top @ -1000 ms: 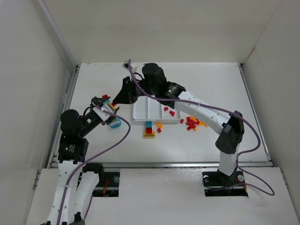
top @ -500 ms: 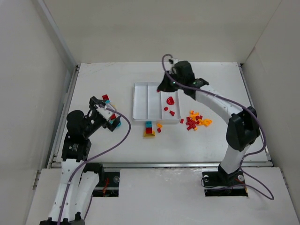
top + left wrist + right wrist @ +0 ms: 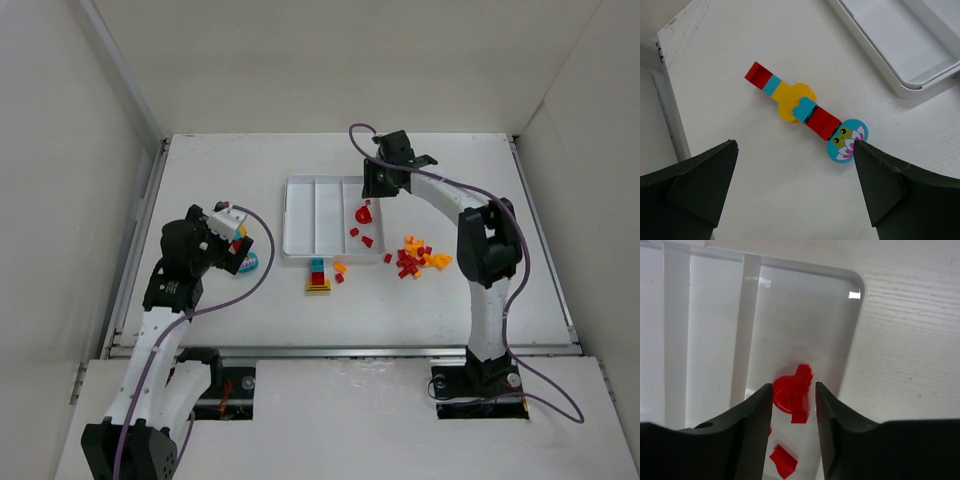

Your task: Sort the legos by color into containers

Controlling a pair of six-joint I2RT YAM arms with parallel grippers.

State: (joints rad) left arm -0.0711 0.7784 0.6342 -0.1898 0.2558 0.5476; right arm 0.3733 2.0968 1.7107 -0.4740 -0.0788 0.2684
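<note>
A: What takes up most of the overhead view?
B: The white table point(image 3: 200, 170). Over it, the right arm point(image 3: 487, 270) reaches to the far right corner of the white tray point(image 3: 300, 222). The left arm point(image 3: 165, 285) is bent up near the table's left edge.
A: And the tray?
B: It has three long compartments. The right wrist view shows only the part around one rounded corner, and the left wrist view catches just one corner.
A: The end effectors?
B: The right end effector point(image 3: 793, 386) hovers over the right compartment, its fingers a narrow gap apart and clamped on nothing. A rounded red lego point(image 3: 790, 397) lies in that compartment below the gap, its edges partly hidden by the fingers. The left end effector point(image 3: 794, 145) is spread wide above the table, gripping nothing.
A: What's near it?
B: A multicolour clump point(image 3: 800, 107) lies flat on the table just beyond its fingertips, left of the tray. It runs red, teal, yellow, teal, red and ends in a teal frog-face disc partly behind one finger. From above, the end effector hides most of it.
A: Other legos?
B: Three more red pieces point(image 3: 367, 241) lie in the right compartment. A small stack point(image 3: 318, 278) stands just in front of the tray. A loose pile point(image 3: 418, 258) of red and orange lies to the tray's right, too small to count.
</note>
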